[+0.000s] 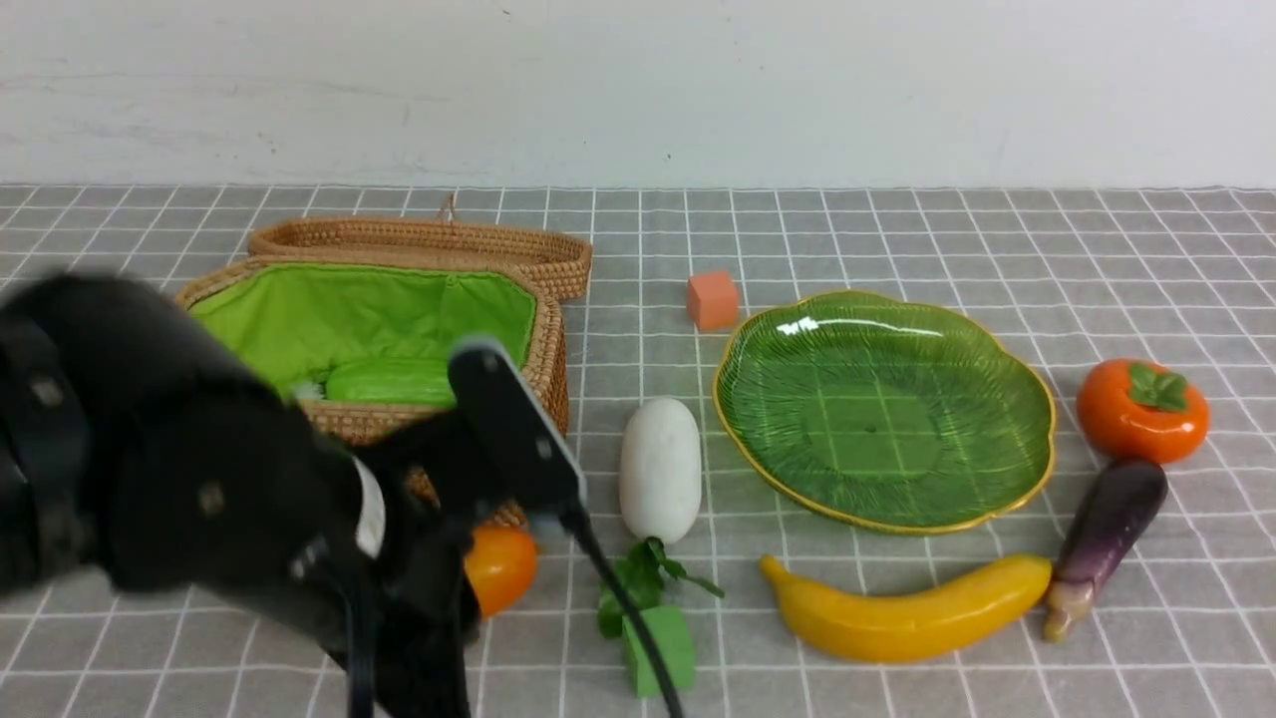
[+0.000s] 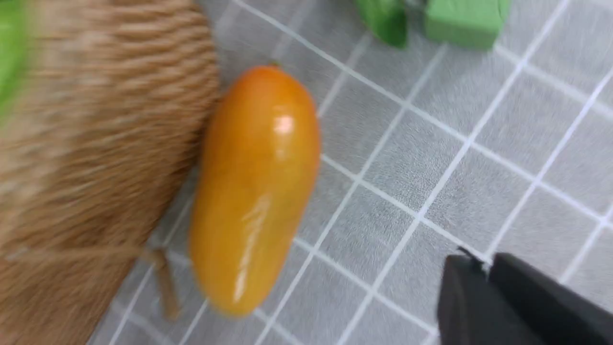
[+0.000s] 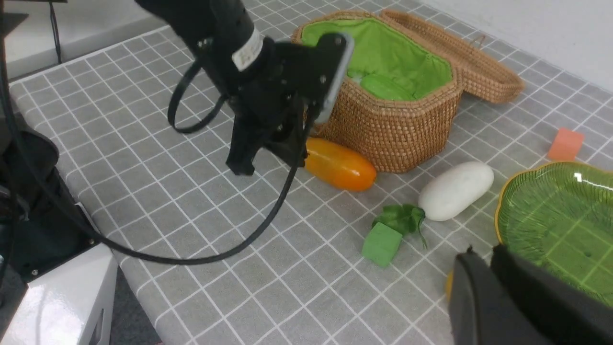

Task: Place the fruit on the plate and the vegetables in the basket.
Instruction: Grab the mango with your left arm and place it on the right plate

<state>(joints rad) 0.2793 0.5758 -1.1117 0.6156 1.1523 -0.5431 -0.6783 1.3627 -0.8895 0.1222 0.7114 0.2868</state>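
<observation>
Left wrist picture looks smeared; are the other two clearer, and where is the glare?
Left wrist view: motion blur smears the basket, with white glints on the mango. Front view: only the left arm is blurred; a bright glare streak sits on the plate. Right wrist view: mostly sharp.

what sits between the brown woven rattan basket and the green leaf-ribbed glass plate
The white oblong toy radish, touching neither rattan basket nor glass plate; a small orange cube sits farther back. Front view shows both.

Bright even light, glare on the plate (image 1: 882, 419), close basket (image 2: 96, 143) motion-blurred
</observation>
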